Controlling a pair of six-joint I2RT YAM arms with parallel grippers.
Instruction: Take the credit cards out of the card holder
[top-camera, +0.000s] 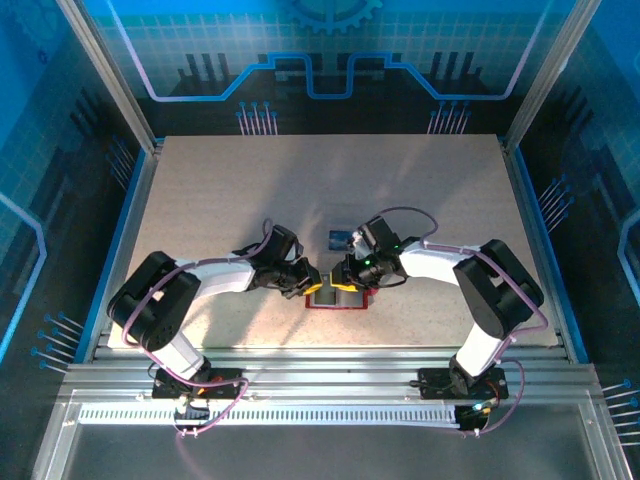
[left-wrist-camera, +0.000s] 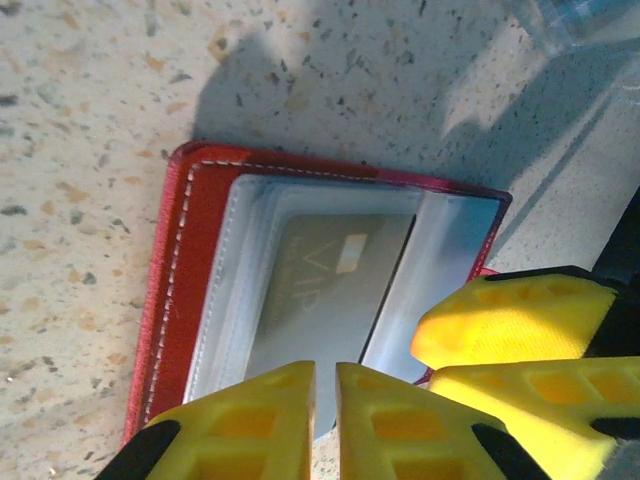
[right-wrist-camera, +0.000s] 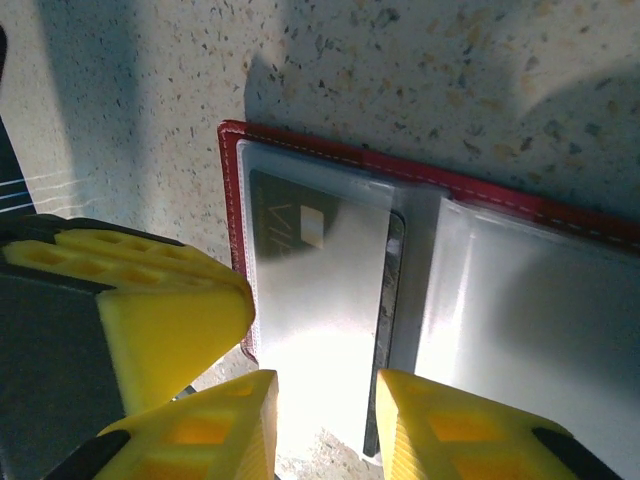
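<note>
The red card holder (top-camera: 335, 300) lies open on the table between both arms. In the left wrist view its red cover (left-wrist-camera: 195, 250) frames a clear pocket holding a grey credit card (left-wrist-camera: 320, 290) marked VIP. My left gripper (left-wrist-camera: 325, 370) is shut, its tips side by side over the card's near end and pinching nothing. My right gripper (right-wrist-camera: 327, 385) stands partly open over the same card (right-wrist-camera: 320, 290) and pocket, one finger over each long side. From above, the left gripper (top-camera: 308, 283) and right gripper (top-camera: 348, 280) nearly touch. A blue credit card (top-camera: 340, 238) lies in a clear plastic container just beyond them.
The holder's other clear pocket (right-wrist-camera: 530, 330) lies to the right of the card. The right gripper's fingers (left-wrist-camera: 510, 320) are over the holder's middle beside my left fingers. Speckled tabletop (top-camera: 250, 190) stretches behind and to both sides; a metal rail (top-camera: 320, 365) runs along the near edge.
</note>
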